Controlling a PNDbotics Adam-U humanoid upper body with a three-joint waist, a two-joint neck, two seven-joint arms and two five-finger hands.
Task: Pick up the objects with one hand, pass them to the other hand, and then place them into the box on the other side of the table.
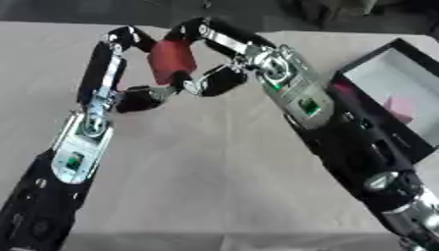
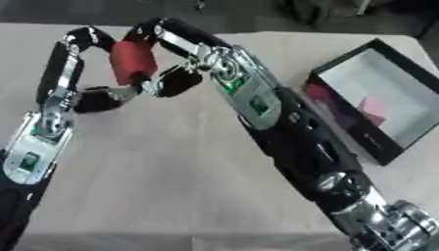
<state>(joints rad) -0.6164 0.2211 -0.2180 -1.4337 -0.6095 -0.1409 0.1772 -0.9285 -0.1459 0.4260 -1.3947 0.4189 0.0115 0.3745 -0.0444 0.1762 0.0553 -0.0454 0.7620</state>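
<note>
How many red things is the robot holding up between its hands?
1: a red object sits above the table, with the left hand and right hand both curled round it. Others may be hidden in the box.

The red object is partly covered by the fingers of the left hand and the right hand, so its whole shape cannot be made out; it may be a small cylinder or block. Which hand actually bears it is unclear. The box is cut off by the right edge in the left eye view. A pink thing inside it is too blurred to identify. Both forearms run off the lower edge. Dark shapes beyond the table are indistinct.
</note>
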